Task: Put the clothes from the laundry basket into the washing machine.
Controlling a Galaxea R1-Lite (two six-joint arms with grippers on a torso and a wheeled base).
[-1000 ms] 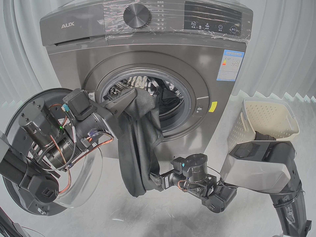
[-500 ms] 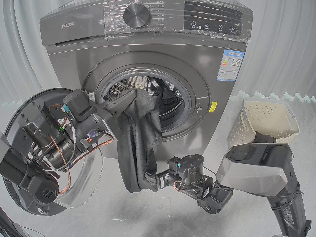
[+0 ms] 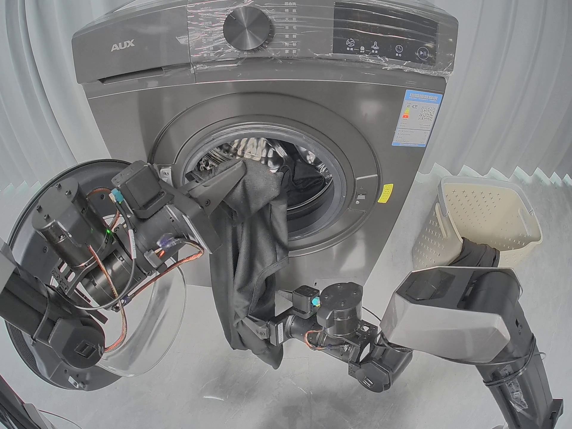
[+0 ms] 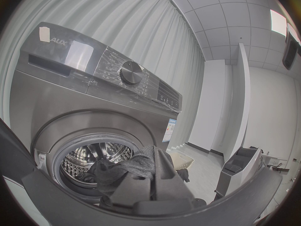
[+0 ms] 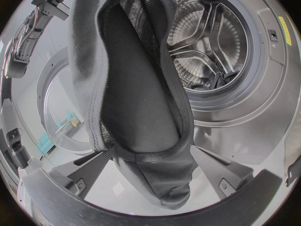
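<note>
A dark grey garment (image 3: 253,251) hangs in a long fold before the washing machine (image 3: 357,126), whose round opening (image 3: 313,210) faces me. My left gripper (image 3: 229,177) is shut on the garment's top end at the opening's left edge; the left wrist view has the cloth (image 4: 138,165) pinched between the fingers (image 4: 167,173). My right gripper (image 3: 250,329) is low, near the floor, open, its fingers (image 5: 91,164) on either side of the garment's lower end (image 5: 156,179). Other dark clothes (image 3: 307,180) lie in the drum (image 5: 216,79).
The machine's door (image 3: 149,329) is swung open to the left, behind my left arm. A beige perforated laundry basket (image 3: 494,210) stands on the floor at the right, beside the machine. Pale curtains hang behind. Bare floor lies in front of the machine.
My right gripper has moved left and a little up, in under the garment's hanging end, which now drapes between its fingers. The left gripper has held still.
</note>
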